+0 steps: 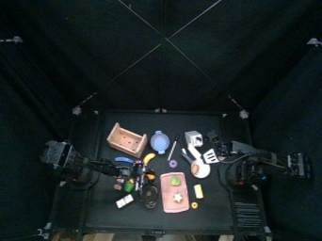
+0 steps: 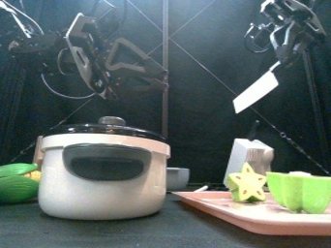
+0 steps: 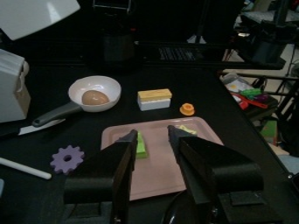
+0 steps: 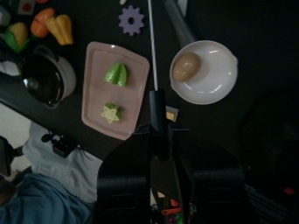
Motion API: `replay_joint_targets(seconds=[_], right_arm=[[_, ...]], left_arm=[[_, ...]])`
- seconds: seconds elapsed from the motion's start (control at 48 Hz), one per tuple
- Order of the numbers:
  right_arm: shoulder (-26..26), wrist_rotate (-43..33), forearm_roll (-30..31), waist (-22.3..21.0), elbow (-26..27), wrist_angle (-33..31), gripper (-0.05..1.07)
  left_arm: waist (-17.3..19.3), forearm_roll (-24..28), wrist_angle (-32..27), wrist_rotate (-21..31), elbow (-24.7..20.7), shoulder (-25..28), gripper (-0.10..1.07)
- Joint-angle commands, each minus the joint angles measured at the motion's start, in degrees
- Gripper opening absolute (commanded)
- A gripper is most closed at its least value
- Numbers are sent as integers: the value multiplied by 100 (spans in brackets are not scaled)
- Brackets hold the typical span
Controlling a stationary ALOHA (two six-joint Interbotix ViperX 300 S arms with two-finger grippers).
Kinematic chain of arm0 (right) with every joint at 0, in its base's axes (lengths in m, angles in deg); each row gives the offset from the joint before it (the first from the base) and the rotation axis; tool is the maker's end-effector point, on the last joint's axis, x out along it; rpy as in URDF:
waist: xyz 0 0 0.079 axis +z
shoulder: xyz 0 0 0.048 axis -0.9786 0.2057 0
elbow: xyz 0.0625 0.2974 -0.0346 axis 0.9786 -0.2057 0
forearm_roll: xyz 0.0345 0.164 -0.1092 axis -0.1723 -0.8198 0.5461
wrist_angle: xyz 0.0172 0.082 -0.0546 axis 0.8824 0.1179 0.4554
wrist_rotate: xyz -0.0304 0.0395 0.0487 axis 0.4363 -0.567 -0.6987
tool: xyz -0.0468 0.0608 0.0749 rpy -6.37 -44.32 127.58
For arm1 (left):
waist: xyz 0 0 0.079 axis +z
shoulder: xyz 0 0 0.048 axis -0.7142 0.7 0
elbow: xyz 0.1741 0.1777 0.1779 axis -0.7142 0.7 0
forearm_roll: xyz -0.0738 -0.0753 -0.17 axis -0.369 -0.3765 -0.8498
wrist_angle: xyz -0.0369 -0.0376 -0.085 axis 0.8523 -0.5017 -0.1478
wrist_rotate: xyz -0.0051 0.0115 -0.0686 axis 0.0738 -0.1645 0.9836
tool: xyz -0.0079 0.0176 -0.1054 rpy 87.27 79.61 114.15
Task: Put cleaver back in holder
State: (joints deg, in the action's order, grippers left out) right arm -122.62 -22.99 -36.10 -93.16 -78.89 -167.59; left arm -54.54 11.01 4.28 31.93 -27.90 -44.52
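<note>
Cleaver held in air, above the holder

The right gripper [image 2: 287, 39], upper right of the front view, clamps the cleaver [image 2: 256, 92] by its handle; the blade hangs tilted over the holder [image 2: 250, 155] at lower right. The left gripper [image 3: 156, 144] hovers with jaws spread, holding nothing. Risk: the tilted blade misses the slot, strikes the holder's top and tips it.

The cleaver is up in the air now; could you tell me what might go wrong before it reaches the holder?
The right gripper pinches the cleaver only by its handle, blade hanging tilted, so it could swing or slip. The holder is a small block; a tilted blade might miss its top and tip it. The pink board and white frying pan lie close by, so a drop could hit them.
</note>
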Motion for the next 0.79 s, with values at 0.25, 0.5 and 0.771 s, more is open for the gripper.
replay_joint_targets(seconds=[0.25, 0.5, 0.771], right_arm=[[562, 193, 9, -360, 791, -791, 47], [879, 905, -237, -1072, 976, -1169, 47], [1143, 1494, -844, -1837, 861, -1178, 47]], left_arm=[[18, 9, 62, -18, -88, 53, 75], [9, 9, 62, -18, -97, 88, 75], [18, 9, 62, -18, -97, 97, 75]])
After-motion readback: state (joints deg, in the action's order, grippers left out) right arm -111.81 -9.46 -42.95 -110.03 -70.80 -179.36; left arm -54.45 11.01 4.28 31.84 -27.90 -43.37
